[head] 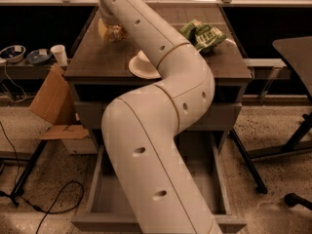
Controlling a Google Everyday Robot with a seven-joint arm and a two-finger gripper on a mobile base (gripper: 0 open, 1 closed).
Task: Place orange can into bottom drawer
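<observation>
The orange can [115, 32] shows as a shiny orange-gold shape at the back left of the dark tabletop [97, 62], partly covered by my arm. My gripper [105, 21] is at the end of the long white arm, right above and beside the can, mostly hidden behind the arm's last link. Whether it touches the can is hidden. The bottom drawer [100, 199] is pulled out at the foot of the cabinet, a wide grey box. My arm's lower link crosses in front of its middle.
A green crinkled snack bag [204, 35] lies at the table's back right. A white plate [140, 67] sits near the front edge. Left of the cabinet stand a cardboard box [51, 99], a paper cup [59, 54] and bowls [12, 52]. A black table [297, 48] is on the right.
</observation>
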